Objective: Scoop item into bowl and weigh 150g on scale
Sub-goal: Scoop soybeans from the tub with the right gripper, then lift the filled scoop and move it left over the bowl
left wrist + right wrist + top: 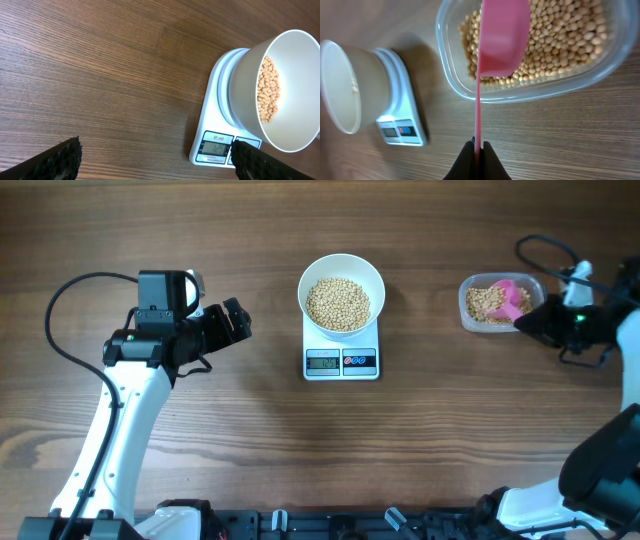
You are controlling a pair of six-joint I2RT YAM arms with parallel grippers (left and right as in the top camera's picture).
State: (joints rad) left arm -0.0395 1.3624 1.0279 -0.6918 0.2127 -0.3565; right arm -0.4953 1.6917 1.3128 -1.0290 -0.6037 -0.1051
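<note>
The white bowl sits on the white scale at the table's middle, holding a heap of tan beans. My left gripper hovers open to the left of the scale, nothing between its fingers; its view shows the scale and bowl ahead. At the far right, my right gripper is shut on the thin handle of the pink scoop, whose cup is dug into the beans in the clear tub.
Bare wooden tabletop lies between the scale and the clear tub. A black cable loops at the far left, and the arm bases stand along the front edge.
</note>
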